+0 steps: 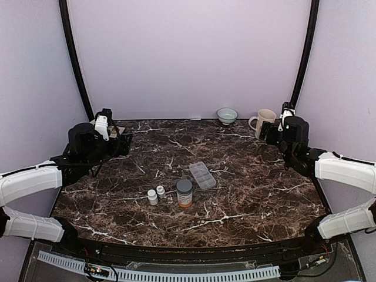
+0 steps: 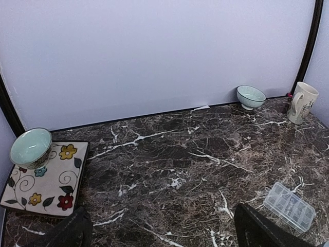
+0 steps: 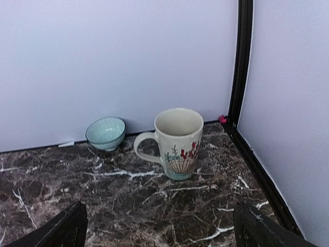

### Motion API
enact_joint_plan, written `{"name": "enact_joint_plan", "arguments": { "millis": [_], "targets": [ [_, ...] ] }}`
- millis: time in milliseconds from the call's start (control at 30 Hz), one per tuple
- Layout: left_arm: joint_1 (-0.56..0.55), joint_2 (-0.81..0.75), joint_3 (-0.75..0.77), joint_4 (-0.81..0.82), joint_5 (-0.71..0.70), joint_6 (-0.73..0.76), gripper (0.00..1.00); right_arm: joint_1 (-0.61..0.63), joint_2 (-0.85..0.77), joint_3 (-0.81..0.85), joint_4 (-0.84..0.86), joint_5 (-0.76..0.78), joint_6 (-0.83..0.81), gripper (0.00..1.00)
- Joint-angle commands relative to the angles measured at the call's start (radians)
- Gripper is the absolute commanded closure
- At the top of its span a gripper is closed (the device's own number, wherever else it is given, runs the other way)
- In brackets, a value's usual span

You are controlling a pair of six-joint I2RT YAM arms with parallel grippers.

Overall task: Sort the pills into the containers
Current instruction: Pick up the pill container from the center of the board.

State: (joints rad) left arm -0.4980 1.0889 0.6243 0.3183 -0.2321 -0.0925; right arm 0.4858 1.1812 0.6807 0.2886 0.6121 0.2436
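Pill box [image 1: 202,174] lay flat near mid-table, clear and angled from far left to near right; whether it held pills could not be told at this size. Orange bottle [image 1: 184,193] with a grey cap stood upright just near-left of it, not touching. Two white bottles [image 1: 156,194] stood close together further left, also upright. Left gripper [image 2: 160,218] hung at the table's far-left side, fingers spread wide with nothing between them, next to a floral plate [image 2: 51,185] carrying a green bowl [image 2: 31,147]. Right gripper [image 3: 160,216] hung at the far-right corner, jaws likewise wide and holding nothing, facing a mug [image 3: 177,141] and a second bowl [image 3: 105,132] by the back wall. Both grippers were well apart from the box.
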Motion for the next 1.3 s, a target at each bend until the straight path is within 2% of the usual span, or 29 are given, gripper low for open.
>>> {"name": "enact_joint_plan", "arguments": {
  "millis": [0,67,100,167,200,267,367,467,733,900,1033,1267],
  "targets": [
    [-0.018,0.007,0.04,-0.025,0.057,0.017,0.01,0.022,0.034,0.04,0.185,0.123,-0.027,0.0],
    [-0.022,0.026,0.053,-0.039,0.092,0.016,0.01,0.009,0.076,0.04,0.271,-0.085,-0.069,0.03],
    [-0.023,0.037,0.062,-0.046,0.112,0.016,0.01,0.006,0.095,0.065,0.261,-0.154,-0.059,0.06],
    [-0.028,0.069,0.095,-0.068,0.156,0.021,0.01,0.013,0.154,0.162,0.139,-0.285,-0.037,0.11],
    [-0.036,0.088,0.115,-0.094,0.169,0.027,0.01,0.026,0.185,0.225,0.041,-0.312,-0.021,0.07],
    [-0.052,0.122,0.147,-0.124,0.182,0.044,0.01,0.082,0.237,0.297,-0.065,-0.281,-0.011,0.05],
    [-0.069,0.141,0.176,-0.153,0.225,0.059,0.02,0.198,0.275,0.312,-0.106,-0.199,-0.036,0.05],
    [-0.087,0.145,0.18,-0.172,0.243,0.057,0.03,0.282,0.318,0.36,-0.226,-0.114,0.0,0.05],
    [-0.094,0.142,0.142,-0.153,0.285,0.021,0.05,0.415,0.507,0.562,-0.512,-0.07,0.056,0.03],
    [-0.097,0.171,0.161,-0.158,0.296,0.014,0.05,0.449,0.608,0.662,-0.655,-0.07,0.14,0.01],
    [-0.098,0.224,0.217,-0.191,0.307,-0.01,0.05,0.457,0.61,0.645,-0.683,-0.128,0.201,0.0],
    [-0.098,0.352,0.36,-0.269,0.356,-0.078,0.05,0.475,0.588,0.543,-0.632,-0.218,0.219,0.0]
  ]
}}
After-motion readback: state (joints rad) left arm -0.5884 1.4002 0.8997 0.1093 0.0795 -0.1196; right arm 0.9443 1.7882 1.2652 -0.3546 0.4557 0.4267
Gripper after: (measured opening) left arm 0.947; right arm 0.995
